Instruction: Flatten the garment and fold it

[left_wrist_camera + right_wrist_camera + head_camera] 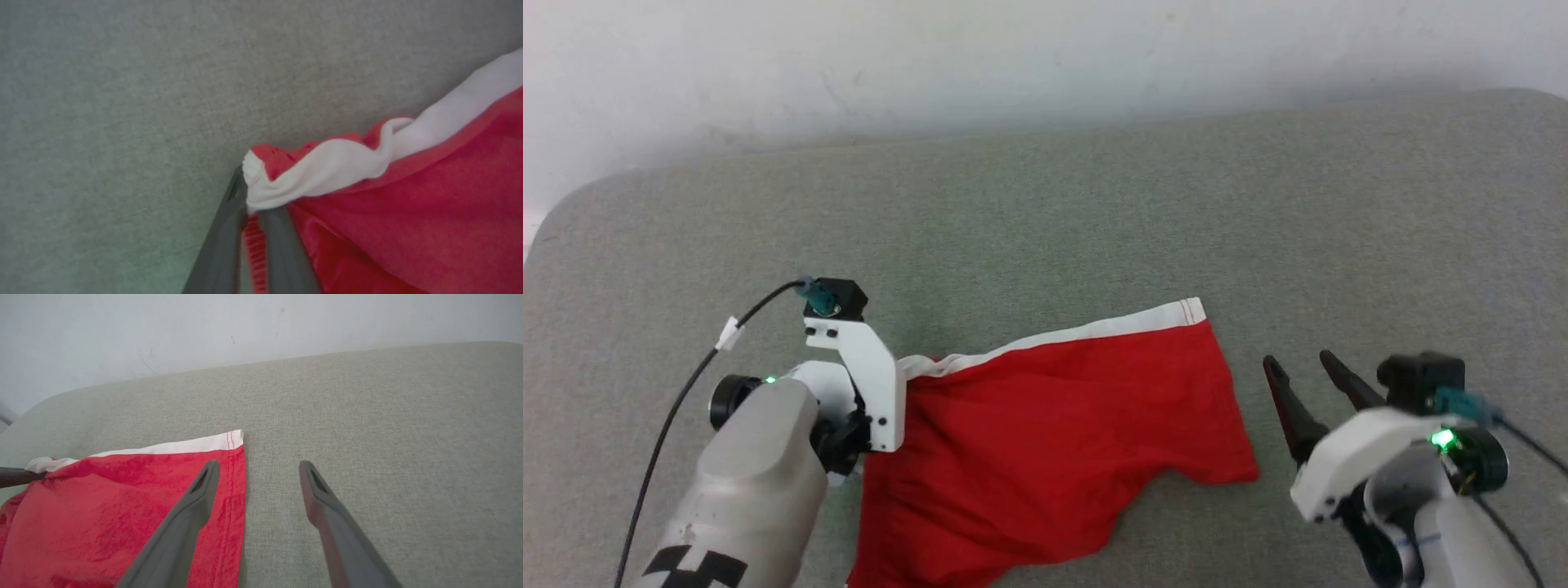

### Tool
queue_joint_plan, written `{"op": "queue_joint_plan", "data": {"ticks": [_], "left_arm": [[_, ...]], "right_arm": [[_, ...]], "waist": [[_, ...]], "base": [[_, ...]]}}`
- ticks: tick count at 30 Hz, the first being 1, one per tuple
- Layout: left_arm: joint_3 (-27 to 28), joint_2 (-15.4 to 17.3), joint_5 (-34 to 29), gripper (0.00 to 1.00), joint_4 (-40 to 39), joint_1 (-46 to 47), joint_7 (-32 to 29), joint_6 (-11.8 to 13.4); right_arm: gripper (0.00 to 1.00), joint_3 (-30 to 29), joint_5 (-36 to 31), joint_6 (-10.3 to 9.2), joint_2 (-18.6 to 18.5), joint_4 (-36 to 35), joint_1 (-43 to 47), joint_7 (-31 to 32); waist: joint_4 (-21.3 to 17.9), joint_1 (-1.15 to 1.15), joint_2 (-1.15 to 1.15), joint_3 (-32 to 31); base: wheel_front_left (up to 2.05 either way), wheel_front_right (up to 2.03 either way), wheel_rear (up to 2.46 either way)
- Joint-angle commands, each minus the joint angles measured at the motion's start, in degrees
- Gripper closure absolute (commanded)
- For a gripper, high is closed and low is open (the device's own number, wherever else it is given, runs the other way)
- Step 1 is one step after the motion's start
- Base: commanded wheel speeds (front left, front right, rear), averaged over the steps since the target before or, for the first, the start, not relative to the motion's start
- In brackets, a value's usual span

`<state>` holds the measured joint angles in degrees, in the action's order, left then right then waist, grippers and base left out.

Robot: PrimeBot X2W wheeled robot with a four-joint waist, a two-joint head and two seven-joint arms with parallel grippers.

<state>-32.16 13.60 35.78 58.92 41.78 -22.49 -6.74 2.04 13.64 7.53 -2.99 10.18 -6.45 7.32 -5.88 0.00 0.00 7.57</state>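
The red garment (1054, 416) lies spread on a grey fabric surface (1045, 204), with open room beyond its white band (1094, 331). The left claw (251, 204) pinches the band's bunched corner. The right claw (1296, 357), fingers wide apart and empty, hovers just beside the right hem.

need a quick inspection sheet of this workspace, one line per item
surface: grey-green fabric surface, lightly textured.
job's things: red garment lying spread but creased, white band along its far edge, left corner bunched.
clutter: nothing seen.
claws: left claw shut on the band's bunched corner; right claw open, beside the garment's right edge.
cables: black cable with a white tag at the left wrist; dark cable at the right wrist.
surroundings: pale wall behind the surface.
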Motion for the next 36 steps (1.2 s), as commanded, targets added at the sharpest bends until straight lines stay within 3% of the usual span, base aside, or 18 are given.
{"op": "queue_joint_plan", "data": {"ticks": [1,8,15,22,23,24,25,26,31,36], "left_arm": [[-0.6,-1.6,-0.2,1.00,0.4,-2.8,0.8,0.3],[0.1,-3.0,-0.1,1.00,-4.9,-1.4,8.3,0.6],[-0.1,-3.3,-0.3,1.00,-10.8,0.2,9.8,1.1],[-0.2,-2.7,-0.1,1.00,-16.2,-0.5,9.5,2.2],[-0.2,-2.6,0.0,1.00,-16.8,-0.7,9.4,2.4],[-0.2,-2.4,0.1,1.00,-17.4,-1.0,9.2,2.5],[0.0,-2.3,0.3,1.00,-18.0,-1.3,9.1,2.7],[0.0,-2.1,0.4,1.00,-18.4,-1.6,8.8,2.8],[0.0,-1.2,1.1,1.00,-20.3,-2.9,7.5,3.3],[1.4,0.5,1.1,1.00,-22.3,-2.6,9.1,4.7]], "right_arm": [[0.00,-0.3,0.4,-0.04,0.1,0.9,-1.8,0.9],[0.00,0.7,4.4,-0.04,-4.3,14.2,-16.1,14.3],[0.00,8.0,9.2,-0.04,-7.6,24.9,-28.6,26.0],[0.00,13.3,12.9,-0.04,-8.2,35.5,-33.0,36.4],[0.25,13.6,13.8,-0.04,-7.9,36.6,-32.9,38.0],[0.60,14.1,14.5,-0.04,-7.8,37.6,-32.7,39.3],[0.87,14.6,15.3,-0.04,-7.7,38.3,-32.3,40.6],[1.00,15.1,15.8,-0.04,-7.7,38.7,-32.0,41.5],[1.00,18.1,18.3,-0.04,-8.6,38.1,-31.4,42.6],[1.00,22.0,15.7,-0.04,-12.2,32.4,-34.6,30.2]], "waist": [[1.2,0.00,0.00,0.2],[6.2,0.00,0.00,2.6],[9.7,0.00,0.00,5.4],[11.7,0.00,0.00,6.6],[11.8,0.00,0.00,6.6],[11.9,0.00,0.00,6.6],[12.0,0.00,0.00,6.6],[12.1,0.00,0.00,6.6],[11.6,0.00,0.00,5.7],[10.2,0.00,0.00,3.5]], "base": [[0.00,0.00,0.00],[0.00,0.00,0.00],[0.00,0.00,0.00],[0.00,0.00,0.00],[0.00,0.00,0.00],[0.00,0.00,0.00],[0.00,0.00,0.00],[0.00,0.00,0.00],[0.00,0.00,0.00],[0.00,0.00,0.00]]}}
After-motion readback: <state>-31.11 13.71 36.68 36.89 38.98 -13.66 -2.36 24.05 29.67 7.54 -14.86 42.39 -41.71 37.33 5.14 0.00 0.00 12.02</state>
